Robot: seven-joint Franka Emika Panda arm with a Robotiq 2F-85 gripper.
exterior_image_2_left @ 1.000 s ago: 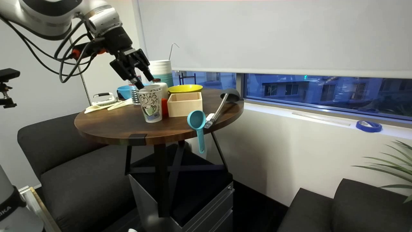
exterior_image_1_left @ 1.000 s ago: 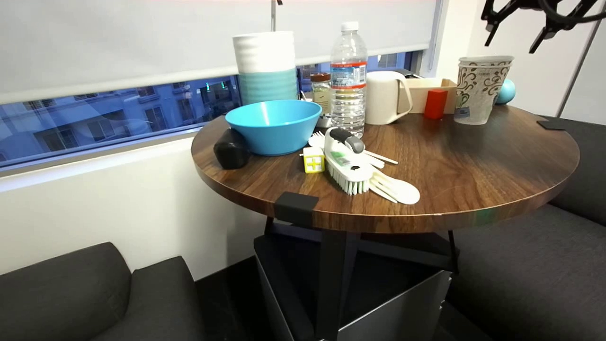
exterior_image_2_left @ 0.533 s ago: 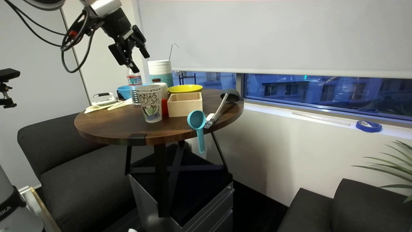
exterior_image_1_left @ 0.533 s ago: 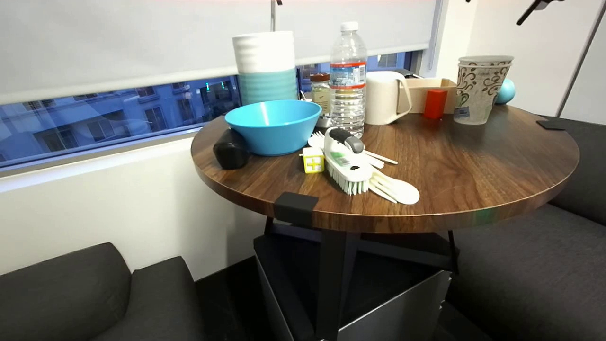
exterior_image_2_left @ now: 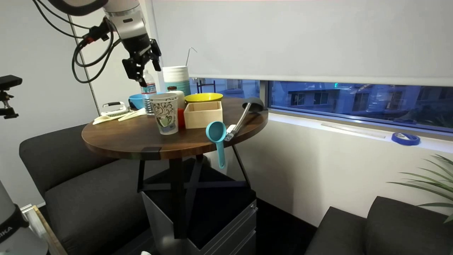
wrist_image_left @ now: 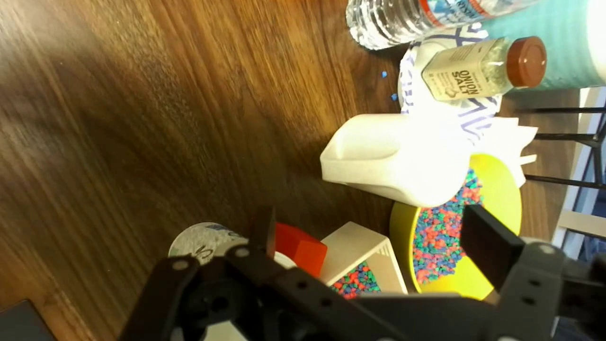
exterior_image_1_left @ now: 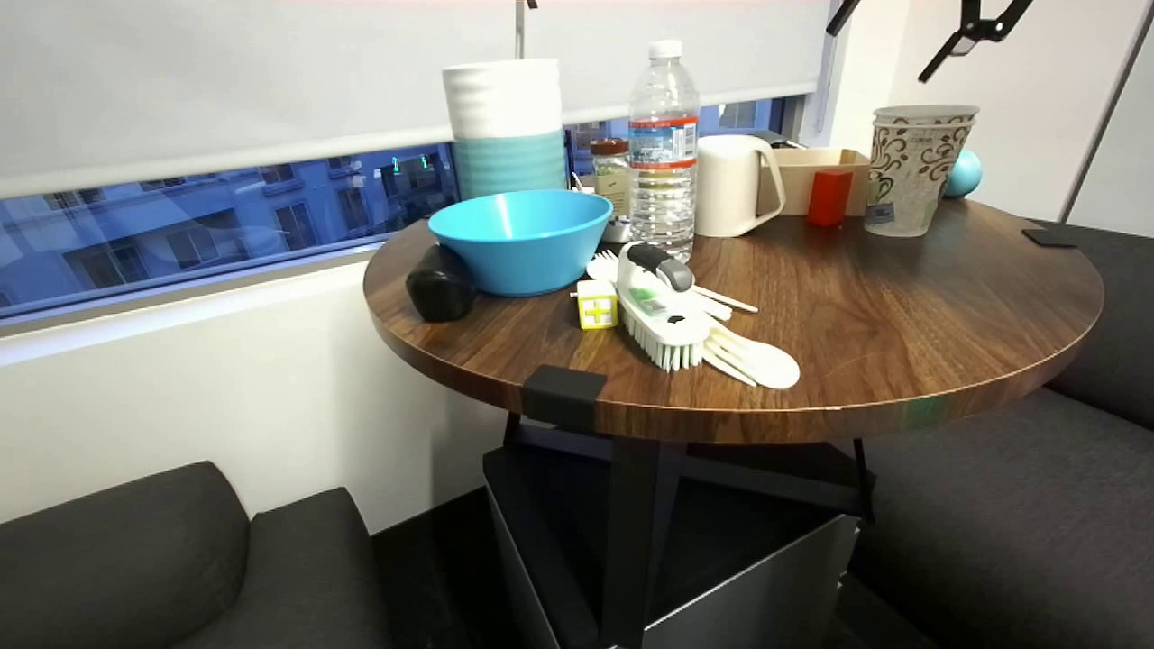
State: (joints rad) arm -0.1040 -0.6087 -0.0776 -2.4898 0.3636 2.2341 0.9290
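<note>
Straight to nested paper cups [exterior_image_2_left: 165,117], left of centre in exterior view, upright on table [exterior_image_2_left: 124,132]. Up to hand [exterior_image_2_left: 150,75], upper left of same frame: apart from cups, spread wide, gripping nothing! Across to wrist view: red block [wrist_image_left: 303,248] and wooden box [wrist_image_left: 352,248] at lower middle, between fingers [wrist_image_left: 490,244]; yellow bowl [wrist_image_left: 499,189] at right, partly behind one. Out to cream mug [wrist_image_left: 378,147], right of centre, then bottle [wrist_image_left: 393,21] and onion salt jar [wrist_image_left: 466,76], upper right. Farther out: blue bowl [exterior_image_1_left: 527,257], left of centre in exterior view.
</note>
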